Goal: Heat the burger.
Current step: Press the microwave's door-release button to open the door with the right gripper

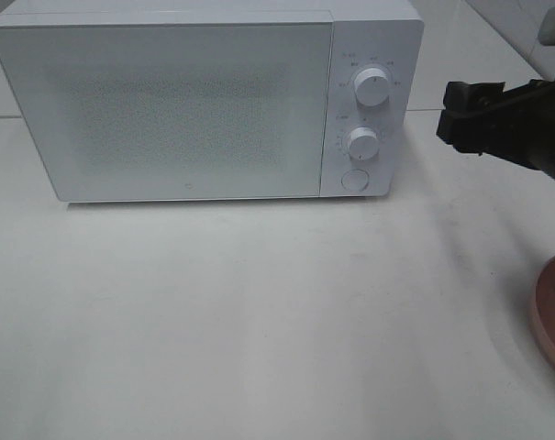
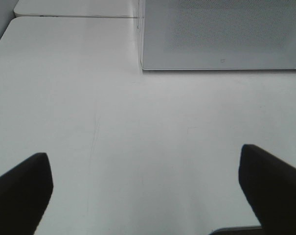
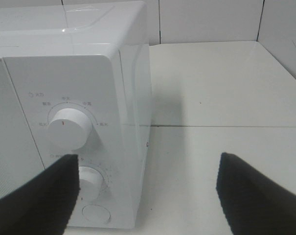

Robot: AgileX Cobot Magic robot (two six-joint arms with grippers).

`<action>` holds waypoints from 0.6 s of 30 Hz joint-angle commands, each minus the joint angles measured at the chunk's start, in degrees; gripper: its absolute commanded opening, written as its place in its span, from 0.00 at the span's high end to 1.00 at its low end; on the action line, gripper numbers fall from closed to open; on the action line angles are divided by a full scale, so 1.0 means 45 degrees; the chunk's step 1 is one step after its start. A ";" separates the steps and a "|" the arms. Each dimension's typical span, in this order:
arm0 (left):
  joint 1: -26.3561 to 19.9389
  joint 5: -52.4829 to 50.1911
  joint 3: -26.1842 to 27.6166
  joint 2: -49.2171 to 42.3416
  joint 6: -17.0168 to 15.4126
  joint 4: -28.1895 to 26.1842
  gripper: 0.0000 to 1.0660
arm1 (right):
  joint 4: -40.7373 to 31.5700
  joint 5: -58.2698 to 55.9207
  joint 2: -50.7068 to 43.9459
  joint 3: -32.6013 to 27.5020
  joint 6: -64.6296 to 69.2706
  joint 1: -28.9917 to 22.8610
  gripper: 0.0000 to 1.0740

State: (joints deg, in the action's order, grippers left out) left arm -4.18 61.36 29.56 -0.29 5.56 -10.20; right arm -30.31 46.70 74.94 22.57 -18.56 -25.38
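Microwave (image 1: 167,110) filled the high view, door shut, with an upper knob (image 1: 372,87), a lower knob (image 1: 360,143) and a round button (image 1: 354,180) at its right end. The right gripper (image 1: 456,115) hung just beside that end, level with the knobs, touching nothing. A plate (image 1: 554,316) edge poked in at the right border. The burger showed nowhere, and I couldn't tell whether it sat behind the frosted door.

From the left wrist, the left gripper (image 2: 143,161) stood wide and empty over bare table (image 2: 89,98), short of the microwave's front.

From the right wrist, the right gripper's fingers (image 3: 40,196) were spread wide with nothing between them, facing the knobs and button.

My guess was that the panel step was in hand: either pressing the button to pop the door or, if the burger was already in, setting a knob. Next it would need one finger lined up squarely on the chosen control, clear of its neighbours.
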 commanded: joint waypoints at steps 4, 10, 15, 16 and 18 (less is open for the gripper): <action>-0.0013 0.0000 -0.0013 -0.0318 -0.0076 -0.0102 0.08 | -0.2508 0.2126 0.1324 -0.0038 -0.1222 -0.2024 0.30; -0.0013 0.0000 -0.0013 -0.0318 -0.0076 -0.0102 0.08 | -0.3400 0.3170 0.2305 -0.0038 -0.1324 -0.3323 0.30; -0.0013 0.0000 -0.0013 -0.0318 -0.0076 -0.0102 0.08 | -0.4074 0.3858 0.3183 -0.0038 -0.1324 -0.4227 0.30; -0.0013 0.0000 -0.0013 -0.0318 -0.0076 -0.0102 0.08 | -0.4202 0.3922 0.3336 -0.0038 -0.1311 -0.4354 0.30; -0.0013 0.0000 -0.0013 -0.0318 -0.0076 -0.0102 0.08 | -0.4495 0.4113 0.3692 -0.0038 -0.1222 -0.4673 0.30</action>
State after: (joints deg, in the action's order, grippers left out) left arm -4.18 61.36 29.56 -0.29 5.56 -10.20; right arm -49.96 63.94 91.44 22.57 -24.01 -46.01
